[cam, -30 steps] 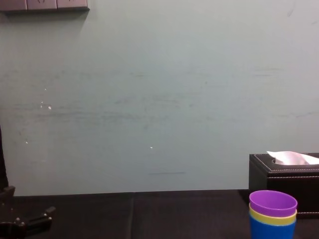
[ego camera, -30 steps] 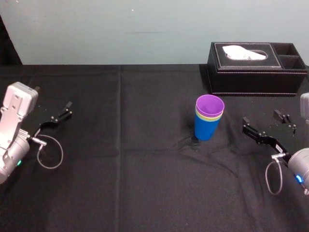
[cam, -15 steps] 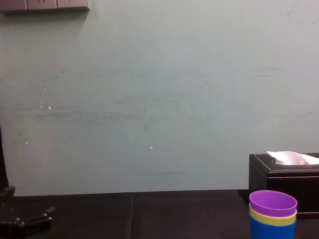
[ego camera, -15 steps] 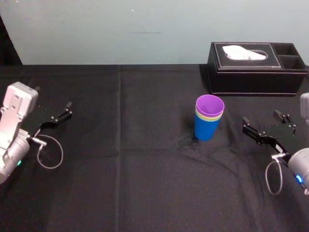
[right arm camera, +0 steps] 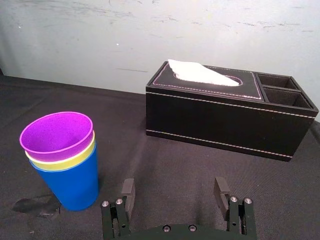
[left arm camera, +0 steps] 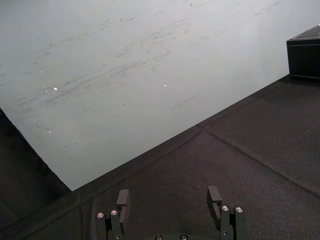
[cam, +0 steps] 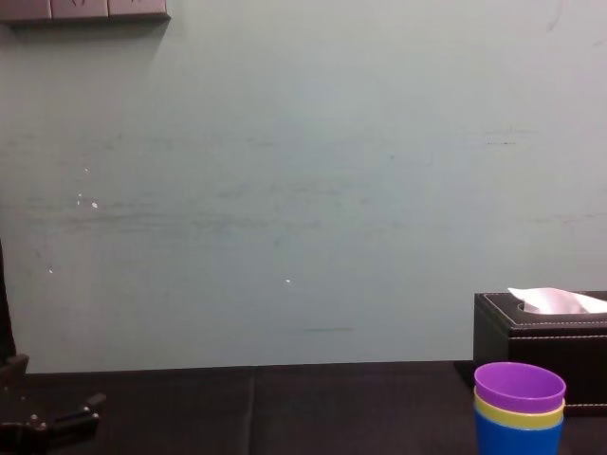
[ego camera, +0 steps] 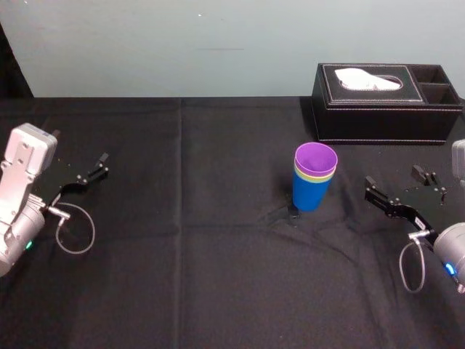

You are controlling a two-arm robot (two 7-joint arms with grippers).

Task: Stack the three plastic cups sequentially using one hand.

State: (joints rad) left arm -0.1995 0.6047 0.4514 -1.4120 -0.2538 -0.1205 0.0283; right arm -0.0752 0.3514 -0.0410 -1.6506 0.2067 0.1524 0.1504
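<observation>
Purple cup (ego camera: 316, 155) sits in yellow-green cup (right arm camera: 65, 161), inside upright blue cup (ego camera: 311, 195).

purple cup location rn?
Head view, right of centre: the purple cup sits nested topmost in the yellow-green cup and blue cup, in front of the tissue box, with the right gripper off to its right, not touching.

Soft even light; dark cloth (ego camera: 182, 262) dim; small shadow (ego camera: 289, 215) beside stacked cups (ego camera: 314, 178).
</observation>
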